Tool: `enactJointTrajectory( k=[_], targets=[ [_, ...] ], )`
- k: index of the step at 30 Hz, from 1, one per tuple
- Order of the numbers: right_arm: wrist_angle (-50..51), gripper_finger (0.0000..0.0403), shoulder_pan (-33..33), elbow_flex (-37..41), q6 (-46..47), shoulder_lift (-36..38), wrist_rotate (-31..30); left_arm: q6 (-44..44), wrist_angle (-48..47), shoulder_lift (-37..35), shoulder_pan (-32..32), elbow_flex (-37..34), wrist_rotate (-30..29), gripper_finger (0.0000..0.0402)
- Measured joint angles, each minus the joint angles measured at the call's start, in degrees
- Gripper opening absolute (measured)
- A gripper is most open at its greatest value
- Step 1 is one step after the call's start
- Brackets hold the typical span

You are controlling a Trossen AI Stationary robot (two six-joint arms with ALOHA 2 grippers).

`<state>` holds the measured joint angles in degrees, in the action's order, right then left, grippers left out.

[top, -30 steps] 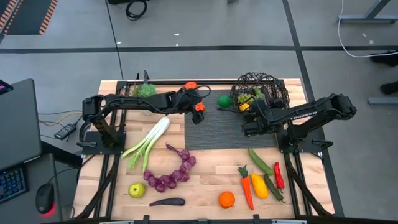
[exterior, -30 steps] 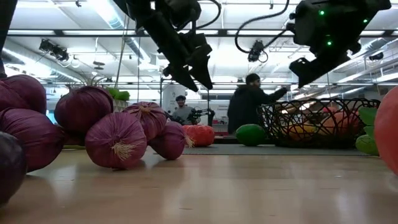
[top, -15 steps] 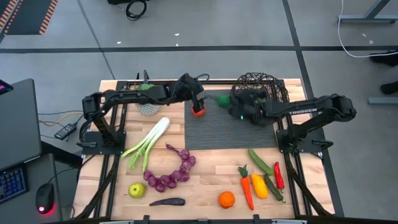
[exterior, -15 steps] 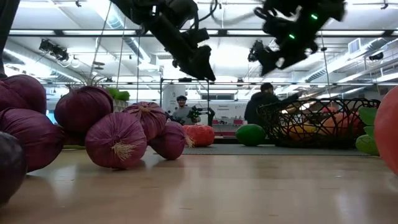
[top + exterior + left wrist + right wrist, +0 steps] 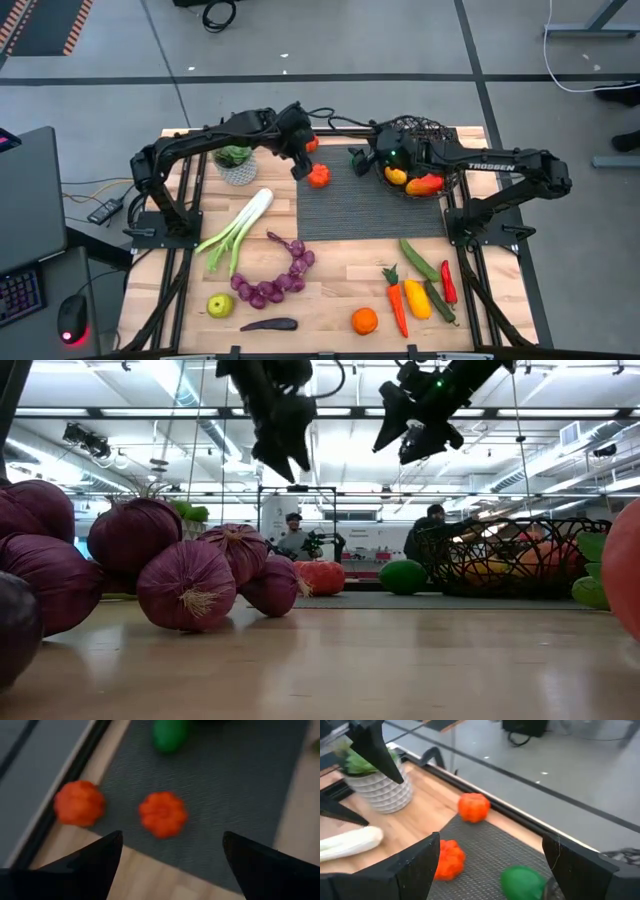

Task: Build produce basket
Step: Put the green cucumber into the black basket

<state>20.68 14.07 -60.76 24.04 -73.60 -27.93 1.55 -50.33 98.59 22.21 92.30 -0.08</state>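
— Left gripper (image 5: 298, 163)?
— Hangs in the air over the left edge of the dark grey woven mat (image 5: 370, 210), fingers spread wide, nothing between them. Sits just right of the white patterned pot with a green plant (image 5: 237, 162).

— Near it?
— Ribbed orange-red toy pepper (image 5: 319, 176) on the mat, just beside the fingertips in the high view. Second ribbed orange-red piece (image 5: 310, 143) behind it, off the mat's corner, on the wood. Round green toy fruit (image 5: 358, 160) further right, on the mat.

— Right gripper (image 5: 366, 157)?
— Raised too, jaws wide apart and empty, above that green fruit, pointing towards the left arm.

— Basket?
— Round dark open-weave wire basket (image 5: 420, 130) stands upright at the mat's right end, at the back right of the table, partly under the right arm. Holds yellow and red-orange pieces; cannot tell exactly which.

— Rest of the produce?
— Loose on the light wooden table (image 5: 340, 290), well apart from the basket. Pale green-and-white leek (image 5: 237, 228), then purple string of round bulbs (image 5: 275, 280), yellow-green apple (image 5: 220, 304), dark purple aubergine (image 5: 268, 324), round orange (image 5: 364, 320), carrot (image 5: 397, 300), yellow pepper (image 5: 417, 298), long green cucumber (image 5: 418, 258), red chilli (image 5: 448, 282).
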Motion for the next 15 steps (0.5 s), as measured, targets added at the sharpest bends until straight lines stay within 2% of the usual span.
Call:
enactJointTrajectory(
  k=[4, 9, 15],
  targets=[
    [0.0, 0.0354, 0.1, -0.2, -2.8, 0.0, 4.1, 7.1, -0.7, 0.0, -1.8, 1.4, 1.0, 0.0341],
    [0.0, 0.0354, 0.1, -0.2, -7.6, 0.0, 12.5, 17.6, -4.6, 0.0, -5.1, 1.4, 0.8, 0.0337],
    [0.0, 0.0354, -0.5, -0.2, -2.8, 0.1, 16.0, 24.9, -7.6, 0.0, -10.1, 1.4, 1.0, 0.0337]
  ],
)
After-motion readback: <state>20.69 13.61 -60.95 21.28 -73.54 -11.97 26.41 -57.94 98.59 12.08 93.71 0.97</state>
